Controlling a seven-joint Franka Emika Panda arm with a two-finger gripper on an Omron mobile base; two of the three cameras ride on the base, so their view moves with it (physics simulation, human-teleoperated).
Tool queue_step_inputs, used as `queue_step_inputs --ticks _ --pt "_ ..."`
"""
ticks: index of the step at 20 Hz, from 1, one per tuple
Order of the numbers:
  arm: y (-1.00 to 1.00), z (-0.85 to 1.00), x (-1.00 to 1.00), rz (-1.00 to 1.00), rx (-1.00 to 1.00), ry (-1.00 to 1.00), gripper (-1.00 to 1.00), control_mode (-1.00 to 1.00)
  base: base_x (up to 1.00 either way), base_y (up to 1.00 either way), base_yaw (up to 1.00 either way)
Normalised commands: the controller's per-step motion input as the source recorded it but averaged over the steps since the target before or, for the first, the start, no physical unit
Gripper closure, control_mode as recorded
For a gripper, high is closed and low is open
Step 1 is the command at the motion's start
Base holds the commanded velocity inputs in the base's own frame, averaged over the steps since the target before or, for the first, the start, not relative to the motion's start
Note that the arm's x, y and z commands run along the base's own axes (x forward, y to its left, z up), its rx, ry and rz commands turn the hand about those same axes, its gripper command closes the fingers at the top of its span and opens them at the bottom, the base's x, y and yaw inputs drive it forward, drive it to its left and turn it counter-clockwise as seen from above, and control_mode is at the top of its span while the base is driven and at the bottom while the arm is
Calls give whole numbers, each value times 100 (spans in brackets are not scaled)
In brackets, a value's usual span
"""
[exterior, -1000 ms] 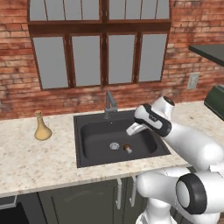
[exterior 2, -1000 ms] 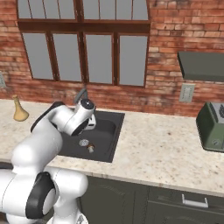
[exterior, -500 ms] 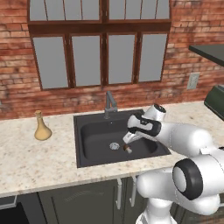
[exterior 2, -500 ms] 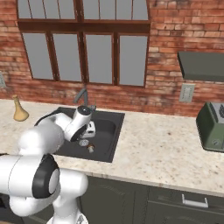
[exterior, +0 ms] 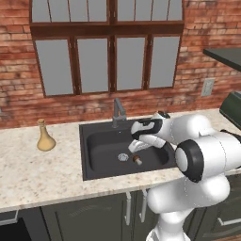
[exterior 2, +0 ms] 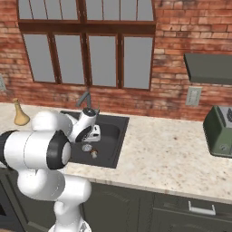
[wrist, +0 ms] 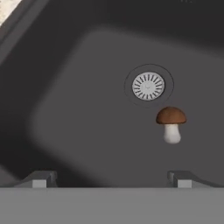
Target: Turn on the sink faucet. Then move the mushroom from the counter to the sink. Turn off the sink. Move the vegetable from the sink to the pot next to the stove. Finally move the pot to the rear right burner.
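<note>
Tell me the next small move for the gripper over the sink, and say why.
Probably lower the open gripper toward the mushroom and shift it sideways to centre on it. The mushroom lies on the sink floor beside the drain, off toward one fingertip, and nothing is held yet.

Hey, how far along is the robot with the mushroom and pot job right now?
Done: the mushroom lies in the sink beside the drain, and no water runs from the faucet. In hand: the open tool hangs over the basin, empty. Left: lifting the mushroom into the pot, then moving the pot onto the rear right burner.
</note>
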Motion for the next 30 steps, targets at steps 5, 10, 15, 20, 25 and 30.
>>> queue_step_inputs --ticks 5,10,15,20,25,30 --pt "-9 -24 27 0 0 4 -100 -100 0 0 0" --pt "-8 -28 23 -3 -1 5 -100 -100 0 0 0" --pt "-5 -36 24 -3 -3 5 -100 -100 0 0 0" --pt "-4 -39 23 -4 -3 5 -100 -100 0 0 0" --pt "-1 -32 23 -3 -2 2 -100 -100 0 0 0" --pt "-1 -29 25 0 -1 0 -100 -100 0 0 0"
